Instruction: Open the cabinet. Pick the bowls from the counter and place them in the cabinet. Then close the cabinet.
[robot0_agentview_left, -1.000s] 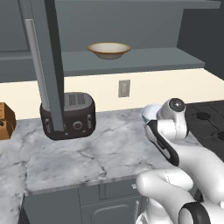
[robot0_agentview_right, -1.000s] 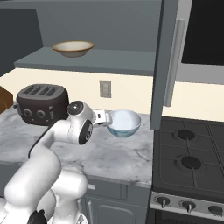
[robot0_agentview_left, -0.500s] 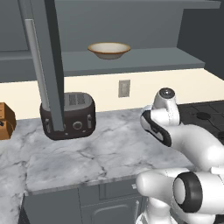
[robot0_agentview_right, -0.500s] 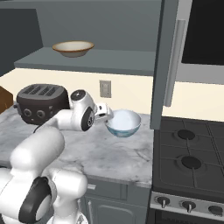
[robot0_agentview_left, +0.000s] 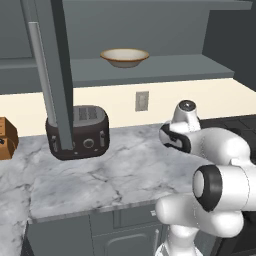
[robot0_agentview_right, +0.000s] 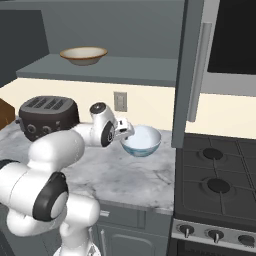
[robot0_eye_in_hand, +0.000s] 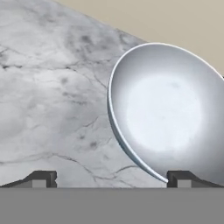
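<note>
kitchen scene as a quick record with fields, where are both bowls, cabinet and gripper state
cabinet: doors open
cream bowl: upright on the cabinet shelf
white bowl: upright on the counter, between the toaster and the stove
counter: marble
gripper: open, beside the white bowl's rim, holding nothing
bowls left to shelve: one

counter (robot0_eye_in_hand: 52, 100): veined marble, smooth | white bowl (robot0_eye_in_hand: 168, 113): glossy, perhaps ceramic

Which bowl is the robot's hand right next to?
The deeper white bowl with blue outside, sitting on the marble counter. The open tool is at its rim. The other one, the shallow cream bowl with a brown rim, is up on the cabinet shelf.
</note>
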